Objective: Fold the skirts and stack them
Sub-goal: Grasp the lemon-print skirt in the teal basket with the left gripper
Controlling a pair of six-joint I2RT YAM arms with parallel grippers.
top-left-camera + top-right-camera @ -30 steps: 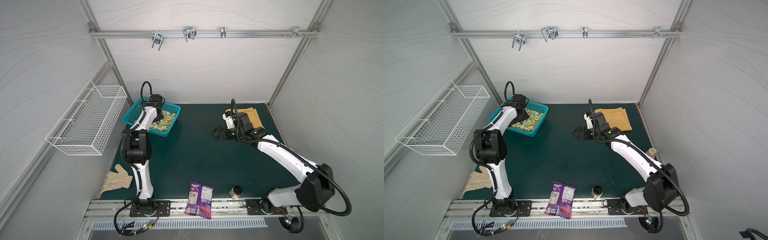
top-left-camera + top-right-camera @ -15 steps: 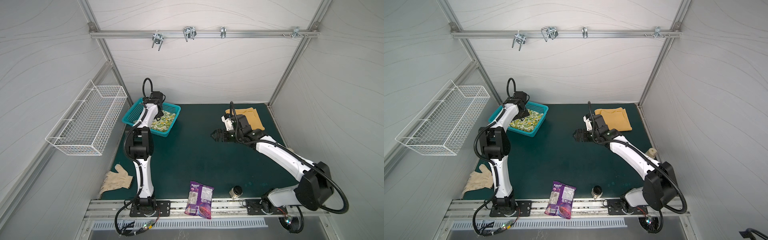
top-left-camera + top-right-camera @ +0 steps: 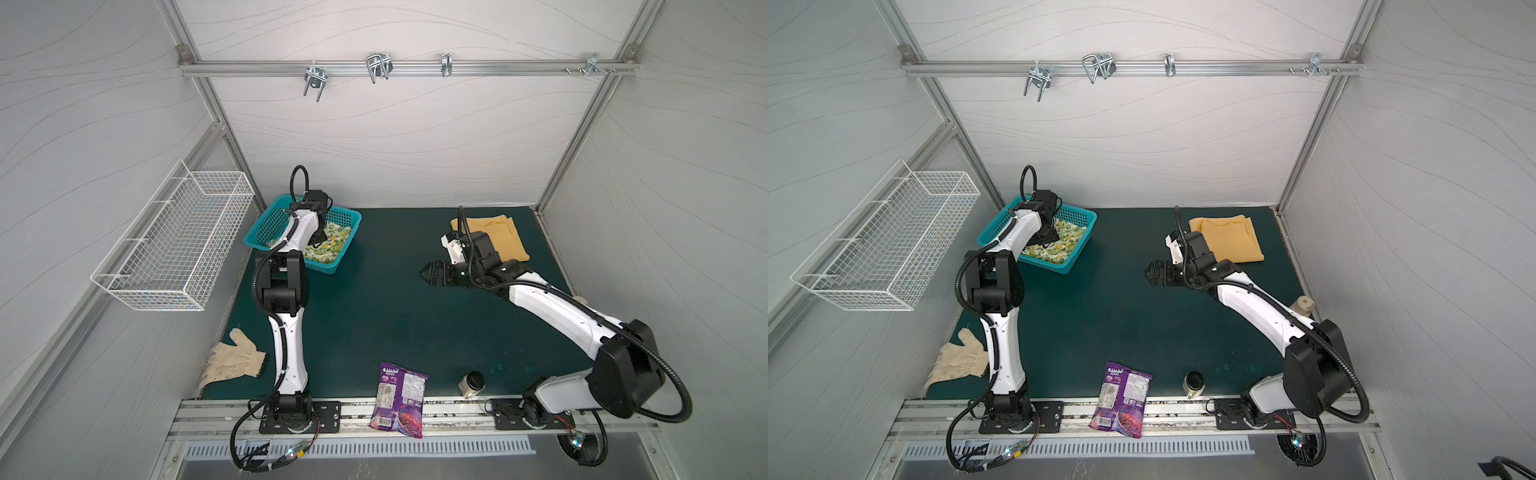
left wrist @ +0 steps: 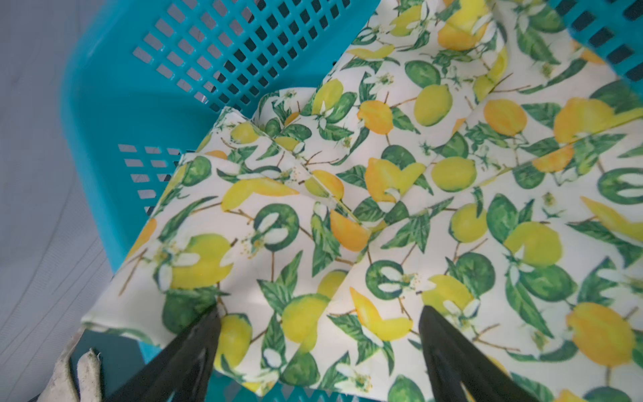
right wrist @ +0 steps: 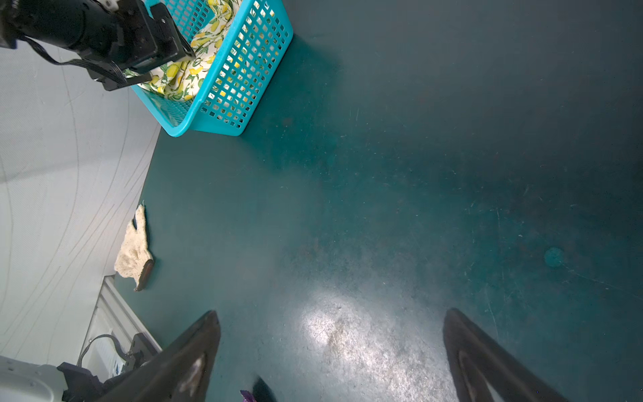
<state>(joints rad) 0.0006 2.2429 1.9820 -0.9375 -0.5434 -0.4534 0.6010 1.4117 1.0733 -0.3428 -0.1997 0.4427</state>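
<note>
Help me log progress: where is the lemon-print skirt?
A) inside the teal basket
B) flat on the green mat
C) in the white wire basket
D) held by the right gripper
A: the lemon-print skirt lies crumpled in the teal basket, with the left gripper over it.

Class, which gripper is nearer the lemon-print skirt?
Left. The left gripper sits in the teal basket, jaws spread right over the lemon-print skirt; the right gripper hovers above bare mat, across the table from it.

Teal plastic basket [image 3: 264, 226] sits in the tabletop's far left corner. Cream work glove [image 3: 232, 363] lies at the near left corner. Purple snack bag [image 3: 400, 399] overhangs the front edge, small dark-lidded jar [image 3: 472, 382] near it, apart.
</note>
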